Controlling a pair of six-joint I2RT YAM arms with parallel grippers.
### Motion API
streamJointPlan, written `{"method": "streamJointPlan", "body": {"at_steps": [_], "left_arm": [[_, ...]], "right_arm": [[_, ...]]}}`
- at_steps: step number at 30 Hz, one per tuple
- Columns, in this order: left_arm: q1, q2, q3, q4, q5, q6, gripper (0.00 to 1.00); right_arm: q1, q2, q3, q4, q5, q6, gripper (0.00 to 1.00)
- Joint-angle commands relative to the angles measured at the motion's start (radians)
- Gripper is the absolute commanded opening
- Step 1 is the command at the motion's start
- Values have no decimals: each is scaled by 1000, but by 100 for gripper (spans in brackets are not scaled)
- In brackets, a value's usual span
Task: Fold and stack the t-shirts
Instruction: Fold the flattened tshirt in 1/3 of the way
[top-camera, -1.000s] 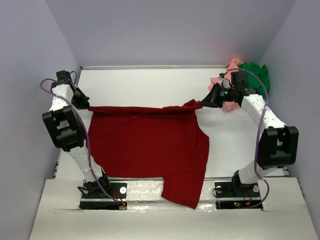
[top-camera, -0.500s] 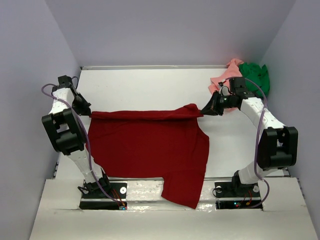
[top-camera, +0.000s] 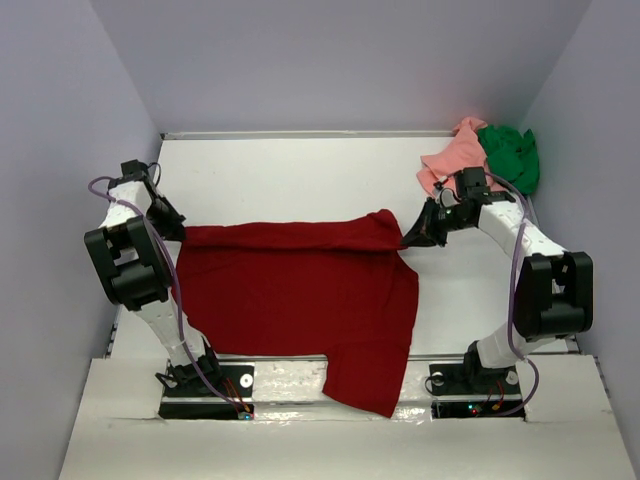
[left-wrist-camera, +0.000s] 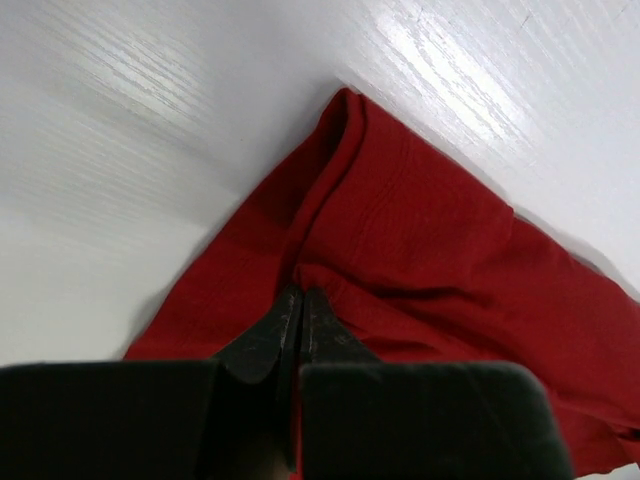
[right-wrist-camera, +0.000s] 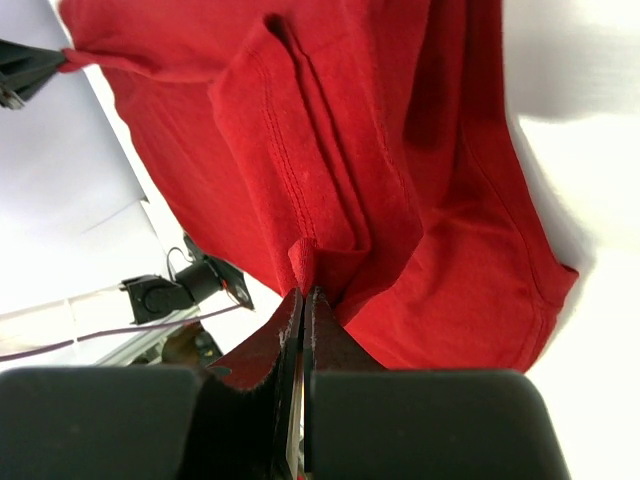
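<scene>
The dark red t-shirt (top-camera: 300, 290) lies spread over the middle of the table, its near corner hanging over the front edge. My left gripper (top-camera: 176, 231) is shut on its far left corner (left-wrist-camera: 330, 260). My right gripper (top-camera: 408, 239) is shut on its far right corner (right-wrist-camera: 330, 230). The far edge of the shirt is folded over between them. The salmon pink t-shirt (top-camera: 455, 155) and the bright green t-shirt (top-camera: 508, 152) lie bunched together in the far right corner.
Grey walls close in the white table (top-camera: 290, 170) on the left, right and back. The arm bases (top-camera: 205, 385) sit at the near edge.
Both grippers have drawn the shirt's far edge toward the near side and lower, folding it back over the shirt. The pink and green shirts have not moved.
</scene>
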Motion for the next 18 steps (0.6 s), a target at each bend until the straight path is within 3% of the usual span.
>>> {"method": "streamJointPlan", "body": {"at_steps": [1, 13, 15, 17, 18], "left_arm": [[9, -47, -16, -4, -5, 14, 9], [9, -34, -29, -1, -20, 19, 11], [9, -31, -32, 0, -18, 19, 19], [9, -29, -33, -1, -23, 19, 39], [9, -29, -33, -4, -25, 19, 50]], "right_arm": [[14, -17, -26, -22, 4, -17, 0], [96, 58, -69, -92, 22, -46, 0], [96, 70, -69, -102, 24, -52, 0], [106, 84, -64, -114, 33, -54, 0], [106, 89, -58, -122, 40, -60, 11]]}}
